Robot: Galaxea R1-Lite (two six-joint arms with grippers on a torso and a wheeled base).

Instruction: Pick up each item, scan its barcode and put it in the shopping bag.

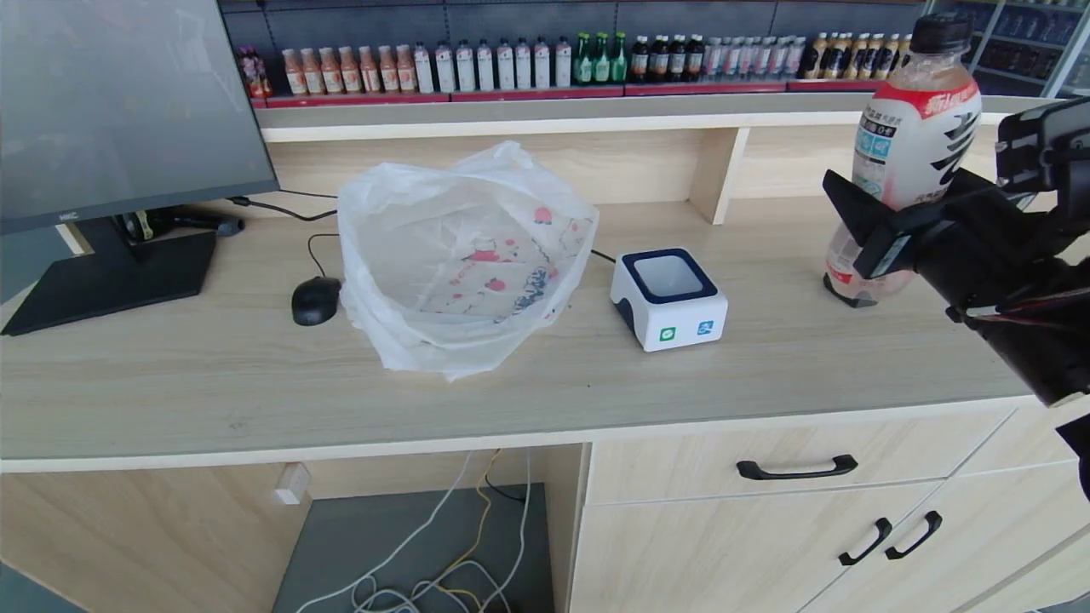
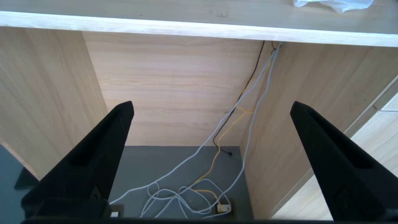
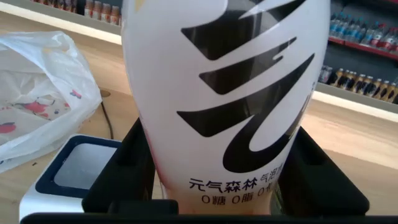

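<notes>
Bottle (image 1: 915, 128) of pale drink with a black cap is held nearly upright to the right of the scanner (image 1: 668, 298), well apart from it. The right gripper (image 1: 920, 213) is clenched on its lower body, one black finger on each side. From the wrist, the bottle (image 3: 224, 93) sits between those fingers (image 3: 124, 168), with the scanner (image 3: 68, 174) beyond. Whether its base touches the counter (image 1: 766, 366) cannot be told. The shopping bag (image 1: 464, 255) stands open just left of the scanner, a mouse (image 1: 316, 300) beside the bag's far side, and a monitor (image 1: 119, 102) further left. The left gripper (image 2: 211, 155) is spread wide, holding nothing, in front of the counter edge left of the scanner, facing loose cables (image 2: 205, 186).
</notes>
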